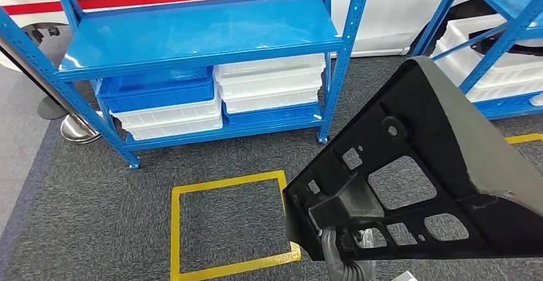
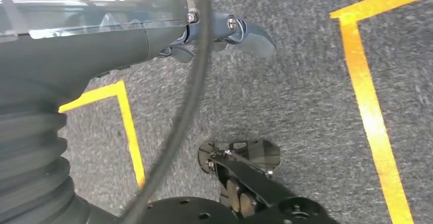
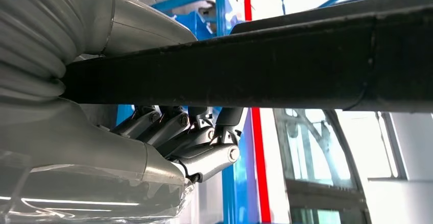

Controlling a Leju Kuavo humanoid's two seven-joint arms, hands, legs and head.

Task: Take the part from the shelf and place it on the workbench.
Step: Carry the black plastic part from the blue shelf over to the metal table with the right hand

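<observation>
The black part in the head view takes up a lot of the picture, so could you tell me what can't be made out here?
- Head view: the black part runs off the right edge and hides the right hand.
- Right wrist view: the right hand grips the part, whose outline is cut off.
- Left wrist view: the left hand is plainly seen, open and empty.
- No workbench is seen.

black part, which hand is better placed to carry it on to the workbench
Right. The right hand already grips the black part, its fingers curled under the part's edge in the right wrist view. The left hand holds nothing and hangs over the grey carpet, away from the part.
</observation>
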